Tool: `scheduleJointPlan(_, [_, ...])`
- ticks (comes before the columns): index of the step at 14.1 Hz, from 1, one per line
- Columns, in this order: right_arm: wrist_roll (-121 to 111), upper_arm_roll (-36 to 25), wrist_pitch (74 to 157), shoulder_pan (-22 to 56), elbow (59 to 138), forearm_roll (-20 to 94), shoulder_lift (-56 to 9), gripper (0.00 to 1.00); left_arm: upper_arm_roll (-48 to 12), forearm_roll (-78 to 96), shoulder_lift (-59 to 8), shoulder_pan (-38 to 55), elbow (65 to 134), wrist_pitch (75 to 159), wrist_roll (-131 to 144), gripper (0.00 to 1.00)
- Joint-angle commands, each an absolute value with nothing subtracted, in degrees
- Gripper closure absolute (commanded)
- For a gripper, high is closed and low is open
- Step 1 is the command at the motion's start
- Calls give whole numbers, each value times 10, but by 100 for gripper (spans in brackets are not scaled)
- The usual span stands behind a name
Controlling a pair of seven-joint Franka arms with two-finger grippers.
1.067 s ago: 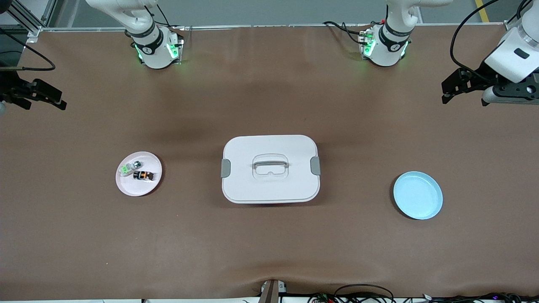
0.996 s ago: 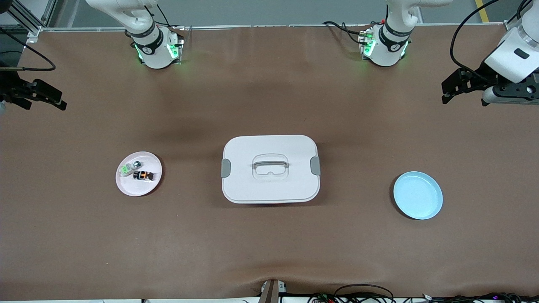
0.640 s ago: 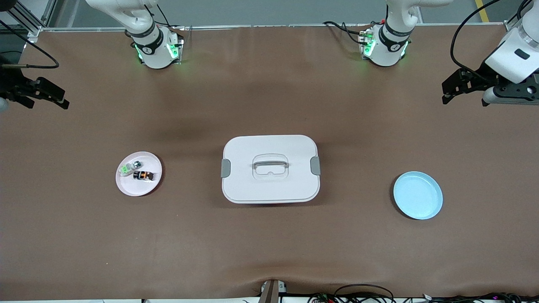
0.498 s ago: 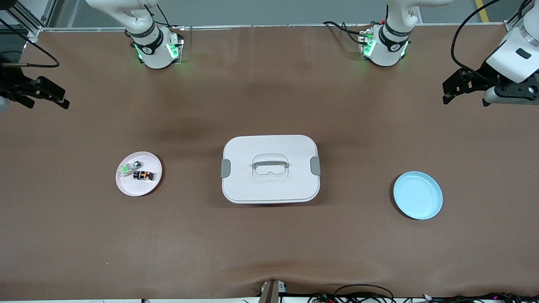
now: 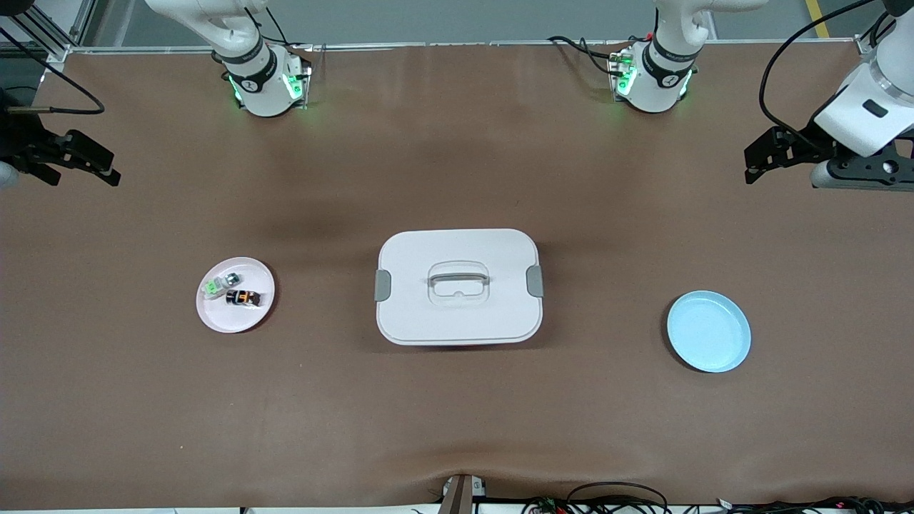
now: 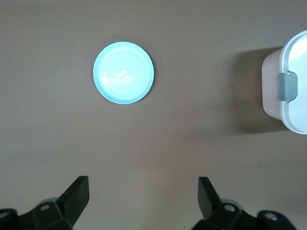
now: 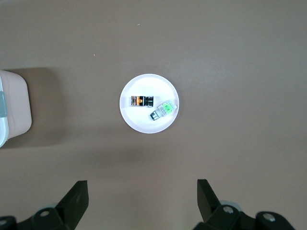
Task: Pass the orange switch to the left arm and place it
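Note:
The orange switch, a tiny black block with an orange centre, lies on a pink plate toward the right arm's end of the table. The white box with a grey handle stands at the table's middle. My right gripper hangs open and empty over the bare table at the right arm's end, well apart from the plate. My left gripper hangs open and empty over the left arm's end.
A green-and-clear component lies beside the switch on the pink plate. A blue plate holding nothing sits toward the left arm's end. Brown table shows between the plates and the box.
Both grippers have drifted slightly: the right one a little toward the table's middle, the left one a little too. Nothing on the table has moved.

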State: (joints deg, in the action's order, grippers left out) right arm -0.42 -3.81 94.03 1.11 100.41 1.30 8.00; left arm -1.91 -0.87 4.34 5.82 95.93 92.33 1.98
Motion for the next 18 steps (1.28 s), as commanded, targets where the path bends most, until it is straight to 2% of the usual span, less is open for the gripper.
scheduleJointPlan(1, [4,-35,940,8,992,19,88,0,-21,-1,39,56,945,917,6,0])
scheduleJointPlan(9, [4,-36,911,8,912,14,39,0,-21,-2,40,57,953,921,6,0])
scheduleJointPlan(13, [73,-36,909,7,906,20,33,0,-21,-2,40,57,957,922,6,0])
scheduleJointPlan(18, [45,-36,909,4,906,18,30,0,-22,-1,41,57,962,924,6,0])
